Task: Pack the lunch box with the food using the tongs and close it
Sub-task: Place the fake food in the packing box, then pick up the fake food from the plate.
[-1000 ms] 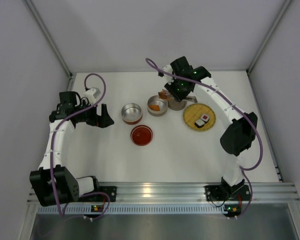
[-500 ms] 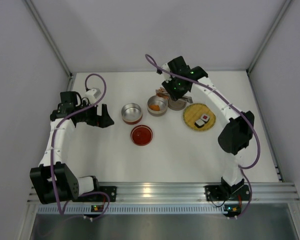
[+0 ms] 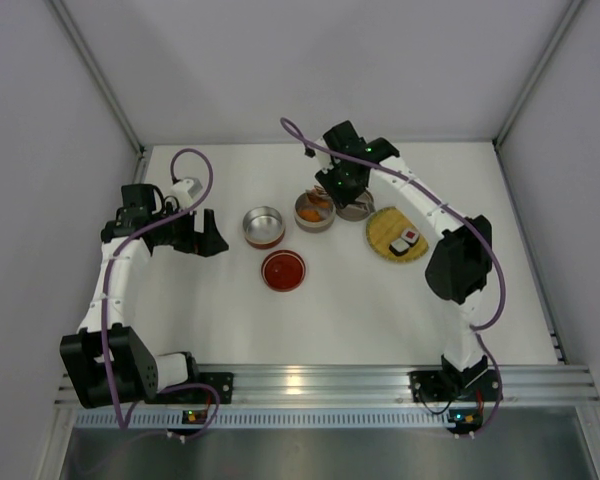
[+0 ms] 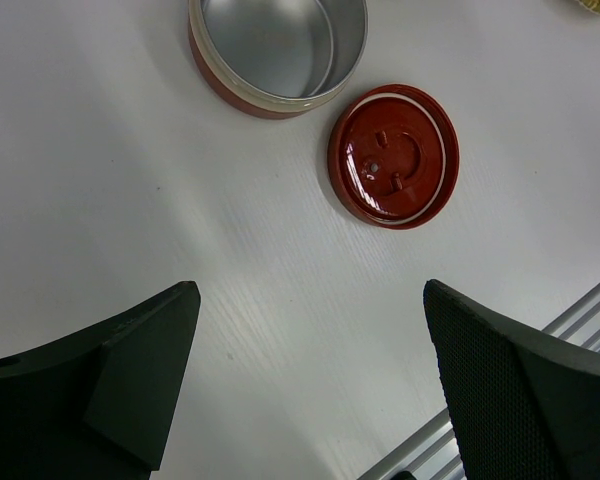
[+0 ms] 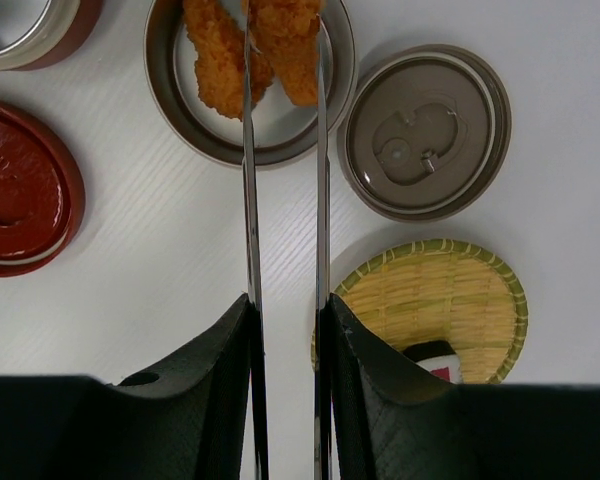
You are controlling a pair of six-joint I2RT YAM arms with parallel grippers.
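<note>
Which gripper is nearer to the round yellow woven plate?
Right. The right gripper, holding slim silver metal tongs, hangs close to the round yellow woven plate; the left gripper is far off, beyond the round red lid.

On the white bench (image 3: 360, 300) the left arm bends in from the left edge. The left gripper (image 3: 214, 233) hangs with its fingers spread wide, pointing toward a red-walled tin (image 3: 264, 226) whose silver inside shows. A red lid (image 3: 283, 270) lies nearer the arm bases, just apart from that tin. The right arm stretches to the far side, where the right gripper (image 3: 332, 188) sits over a grey tin (image 3: 305, 222) holding orange food (image 3: 315, 205). The slim tongs (image 3: 324, 197) it carries are barely visible here. A grey lid (image 3: 360, 210) lies beside that tin, partly hidden by the arm. Further right, a round yellow woven plate (image 3: 385, 222) bears 2 white rolls (image 3: 405, 241).
</note>
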